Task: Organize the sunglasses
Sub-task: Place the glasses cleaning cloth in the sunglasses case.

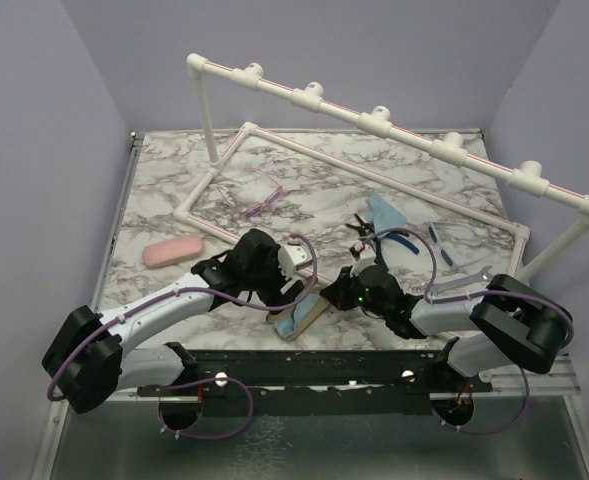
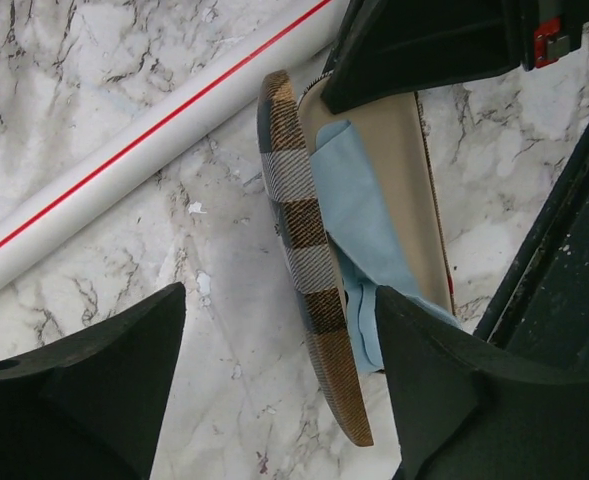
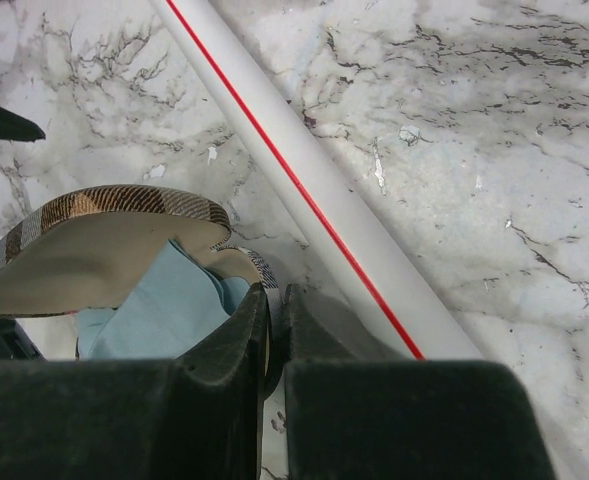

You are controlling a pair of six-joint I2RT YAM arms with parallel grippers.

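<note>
Fingers [image 3: 224, 385] of the right gripper [image 3: 276, 330] are pressed together on a thin edge at one end of the brown plaid case [image 3: 114, 205], pinching it. The case is open, with pale beige lining and a light blue cloth [image 3: 164, 310] tucked inside. The left gripper [image 2: 279, 300] is spread wide over the other end of the case, one finger on each side, and whether either touches it cannot be told.

A thin red line, the only marking that shows, runs the length of the white pipe [image 3: 304, 180] lying just beside the case. The case rests at the near edge of the marble table [image 1: 374, 170], close to the black rail [image 2: 554, 250] that carries the arm bases.

The sunglasses lie farther back, inside the pipe frame and well apart from both grippers. The pink-purple pair [image 1: 261, 199] is behind the left arm, and the blue pair [image 1: 444, 235] is toward the right side. Black-and-blue pliers [image 1: 374, 240] lie just behind the right gripper. A pink case [image 1: 172, 250] sits at the left, outside the frame. The pliers and a light blue cloth lie between the two pairs of glasses. A raised pipe rail [image 1: 374, 120] crosses above the far side, and plain walls close in on the left, right and back.
</note>
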